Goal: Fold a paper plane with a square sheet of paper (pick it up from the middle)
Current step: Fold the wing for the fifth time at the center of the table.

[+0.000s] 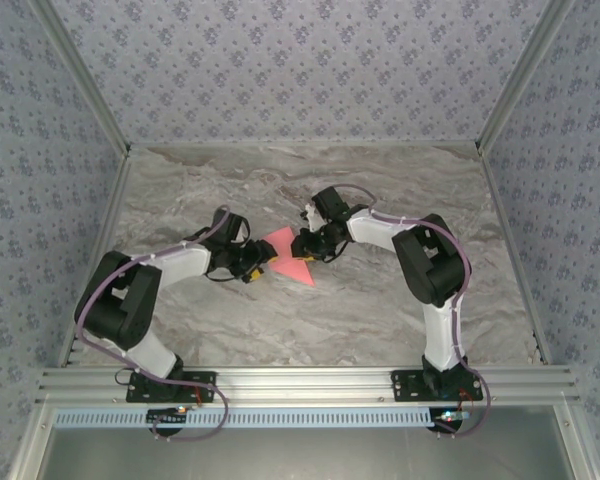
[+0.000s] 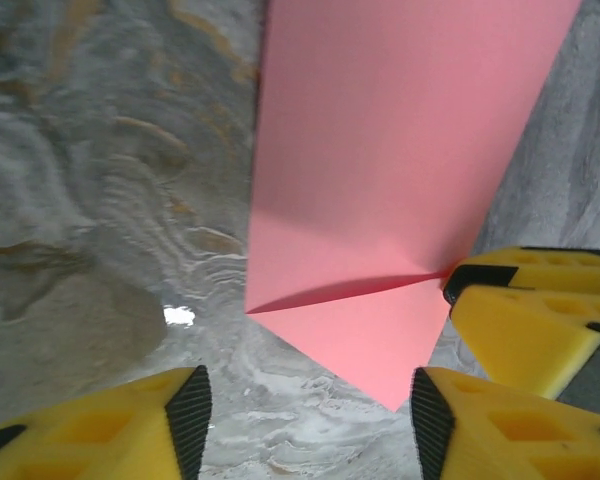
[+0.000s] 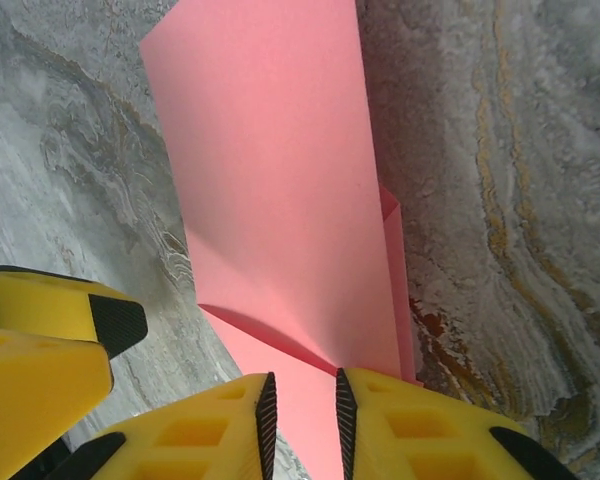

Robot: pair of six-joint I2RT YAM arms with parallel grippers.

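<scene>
The salmon-pink square sheet of paper (image 1: 290,258) lies folded on the marble table between both grippers, with one flap raised along a crease. My left gripper (image 1: 258,262) is at its left edge. In the left wrist view the sheet (image 2: 380,150) points a corner into the open left gripper (image 2: 310,415), close to the right-hand pad. My right gripper (image 1: 308,245) is at the sheet's right edge. In the right wrist view the right gripper (image 3: 302,420) has its jaws a narrow gap apart over the sheet (image 3: 280,180), tips at the crease's end. The right gripper's fingers (image 2: 530,330) show beside the left's. A paper plane is out of view.
The grey marble tabletop (image 1: 380,190) spreads around the sheet, bounded by patterned walls at the back and sides. An aluminium rail (image 1: 300,382) with both arm bases runs along the near edge.
</scene>
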